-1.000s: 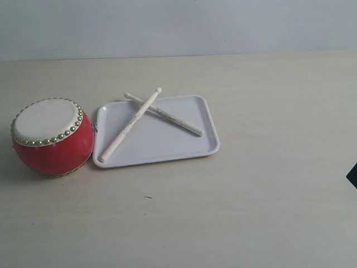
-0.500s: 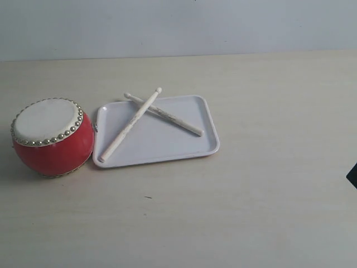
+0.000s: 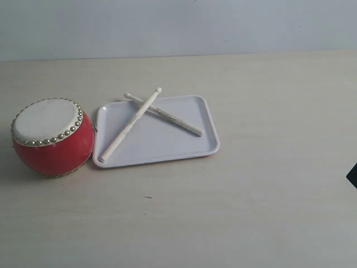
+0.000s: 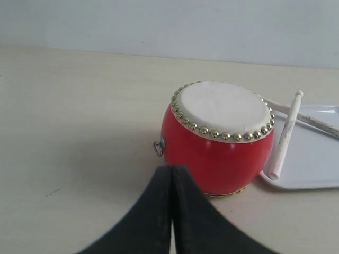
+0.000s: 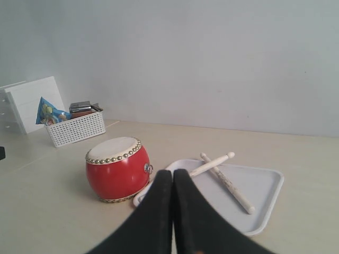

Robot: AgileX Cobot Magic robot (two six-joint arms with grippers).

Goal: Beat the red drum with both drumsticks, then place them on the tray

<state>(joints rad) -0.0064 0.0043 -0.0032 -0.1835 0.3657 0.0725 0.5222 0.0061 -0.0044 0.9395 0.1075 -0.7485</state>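
2 off-white wooden drumsticks are laid crossed on the white plastic tray beside the glossy red drum; left fingers and right fingers are pressed together (empty).

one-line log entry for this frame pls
left gripper: shut, empty | right gripper: shut, empty | drumsticks: crossed on tray, unheld | red drum: upright beside tray

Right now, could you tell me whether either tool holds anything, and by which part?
Nothing is held: the left tool and right tool are shut and empty; both drumsticks lie crossed on the tray.
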